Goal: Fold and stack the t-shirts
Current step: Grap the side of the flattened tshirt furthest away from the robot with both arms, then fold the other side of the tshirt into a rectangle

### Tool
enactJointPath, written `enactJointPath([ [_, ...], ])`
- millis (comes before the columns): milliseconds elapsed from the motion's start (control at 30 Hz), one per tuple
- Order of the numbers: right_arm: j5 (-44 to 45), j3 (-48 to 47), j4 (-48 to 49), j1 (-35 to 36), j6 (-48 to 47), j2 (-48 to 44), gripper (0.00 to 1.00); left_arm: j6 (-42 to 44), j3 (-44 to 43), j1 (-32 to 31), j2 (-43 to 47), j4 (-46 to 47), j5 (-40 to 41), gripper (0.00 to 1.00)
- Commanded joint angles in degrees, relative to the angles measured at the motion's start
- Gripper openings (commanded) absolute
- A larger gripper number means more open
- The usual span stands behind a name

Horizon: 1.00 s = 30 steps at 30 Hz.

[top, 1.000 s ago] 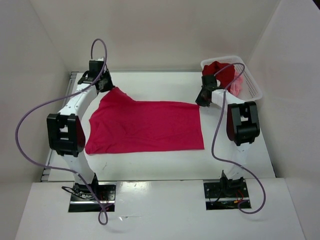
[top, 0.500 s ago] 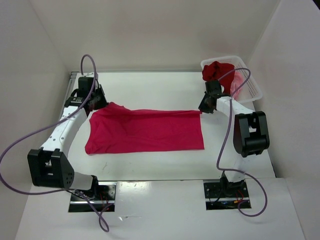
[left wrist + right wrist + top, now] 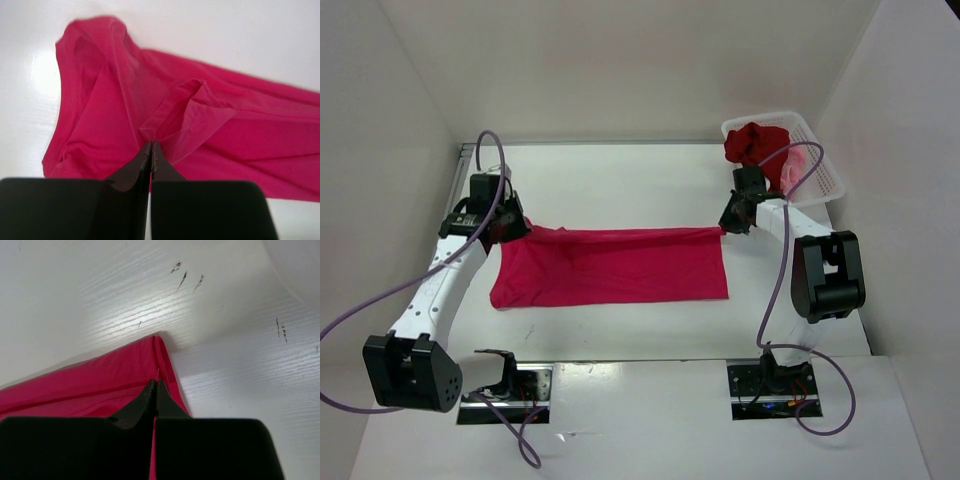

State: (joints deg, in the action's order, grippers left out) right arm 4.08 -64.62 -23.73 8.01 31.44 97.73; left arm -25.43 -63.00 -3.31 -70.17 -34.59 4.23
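Seen from above, the tips of the left pincer [image 3: 516, 231] and right pincer [image 3: 724, 226] are hidden under their own wrist housings, where each meets a far corner of the crimson-pink shirt [image 3: 610, 268]. In the left wrist view this shirt runs off the right edge, and the pincer's black body covers its near part. In the right wrist view it runs off the left edge. In the basket [image 3: 828, 186], the light pink shirt [image 3: 804, 160] shows only as a sliver beside the bunched dark red shirt [image 3: 752, 142]. Dark marks [image 3: 186, 275] on the desk [image 3: 75, 290] are too small to identify.
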Motion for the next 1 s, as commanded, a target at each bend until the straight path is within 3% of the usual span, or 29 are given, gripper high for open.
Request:
enactJointPath([
  [0, 0.8, 0.6, -1.4, 0.3, -1.1, -1.2, 0.00, 1.5, 2.5, -0.3, 2.2, -3.1, 0.4, 0.00],
  [267, 0.1, 1.9, -1.4, 0.3, -1.1, -0.5, 0.00, 3.2, 3.8, -0.8, 4.3, -5.8, -0.2, 0.00],
  [700, -0.2, 1.9, -0.5, 0.3, -1.1, 2.2, 0.07, 6.1, -1.4, -2.0, -2.9, -12.5, -5.0, 0.06],
  [800, 0.4, 2.4, -0.5, 0.3, -1.7, 1.7, 0.11, 6.1, -1.9, -2.0, -2.9, -13.1, -5.0, 0.10],
  [967, 1.8, 2.4, -1.7, 0.3, -2.3, -0.4, 0.21, 6.1, -2.5, -2.0, -1.8, -15.1, -6.1, 0.31],
])
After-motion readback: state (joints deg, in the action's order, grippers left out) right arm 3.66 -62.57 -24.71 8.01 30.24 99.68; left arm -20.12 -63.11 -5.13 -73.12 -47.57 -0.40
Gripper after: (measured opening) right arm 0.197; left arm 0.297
